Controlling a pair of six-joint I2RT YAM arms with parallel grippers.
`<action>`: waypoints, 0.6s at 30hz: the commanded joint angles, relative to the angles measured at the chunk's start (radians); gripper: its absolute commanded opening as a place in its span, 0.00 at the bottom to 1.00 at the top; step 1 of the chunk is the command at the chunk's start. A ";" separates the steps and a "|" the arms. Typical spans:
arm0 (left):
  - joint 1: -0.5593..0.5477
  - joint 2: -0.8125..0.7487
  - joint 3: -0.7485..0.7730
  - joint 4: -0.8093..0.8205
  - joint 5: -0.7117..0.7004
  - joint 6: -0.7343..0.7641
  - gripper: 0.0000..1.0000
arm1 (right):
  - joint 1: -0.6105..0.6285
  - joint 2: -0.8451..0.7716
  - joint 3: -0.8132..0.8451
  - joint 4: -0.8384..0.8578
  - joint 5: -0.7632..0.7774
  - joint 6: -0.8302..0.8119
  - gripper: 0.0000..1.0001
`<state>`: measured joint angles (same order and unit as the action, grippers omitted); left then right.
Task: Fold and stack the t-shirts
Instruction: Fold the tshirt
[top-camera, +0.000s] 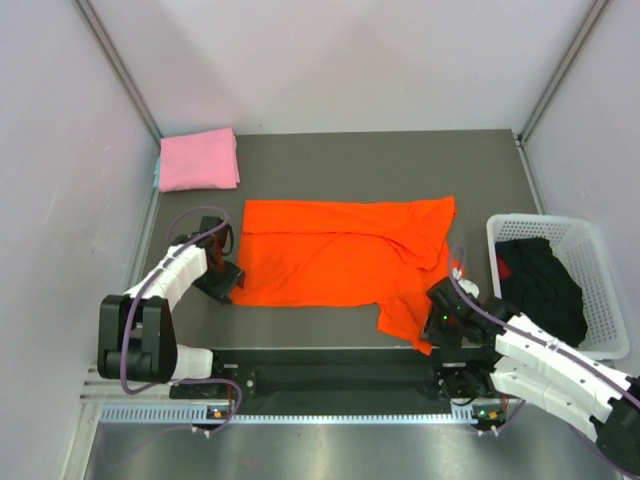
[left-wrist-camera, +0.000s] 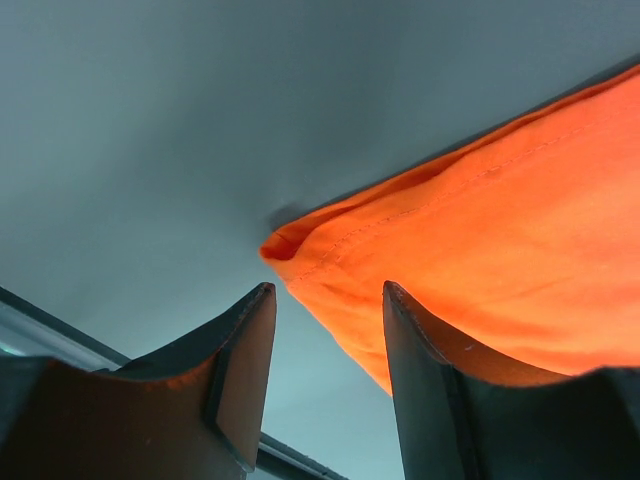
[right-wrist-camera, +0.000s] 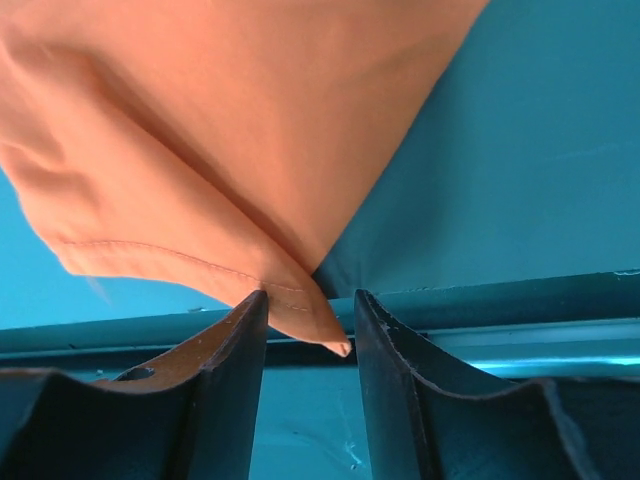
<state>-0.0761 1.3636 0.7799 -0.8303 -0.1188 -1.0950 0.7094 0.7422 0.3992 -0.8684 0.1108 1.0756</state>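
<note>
An orange-red t-shirt (top-camera: 340, 255) lies spread flat in the middle of the dark table, with one flap folded over along its back edge. A light pink t-shirt (top-camera: 198, 160) sits folded at the back left corner. My left gripper (top-camera: 225, 283) is low at the orange shirt's near left corner. In the left wrist view it (left-wrist-camera: 328, 292) stands open, and the hemmed corner (left-wrist-camera: 300, 245) lies just ahead of the fingertips, ungripped. My right gripper (top-camera: 437, 318) is at the shirt's near right corner. Its jaws (right-wrist-camera: 310, 298) are open with the cloth's pointed tip (right-wrist-camera: 325, 330) between them, touching only the left finger.
A white lattice basket (top-camera: 605, 300) holding dark clothes (top-camera: 540, 285) stands at the right edge of the table. White walls close in the left, back and right. The table's front rail (right-wrist-camera: 500, 300) runs right under the right gripper.
</note>
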 joint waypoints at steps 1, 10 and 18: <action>0.006 -0.049 -0.013 0.016 -0.024 -0.023 0.52 | 0.044 -0.001 -0.016 0.049 0.013 0.014 0.41; 0.006 -0.046 -0.014 -0.017 -0.047 -0.059 0.51 | 0.133 0.006 -0.053 0.081 0.039 0.056 0.42; 0.002 -0.080 -0.007 -0.062 -0.073 -0.083 0.47 | 0.180 0.005 -0.045 0.074 0.075 0.084 0.29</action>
<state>-0.0761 1.3331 0.7738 -0.8455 -0.1562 -1.1503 0.8631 0.7494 0.3511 -0.8265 0.1429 1.1336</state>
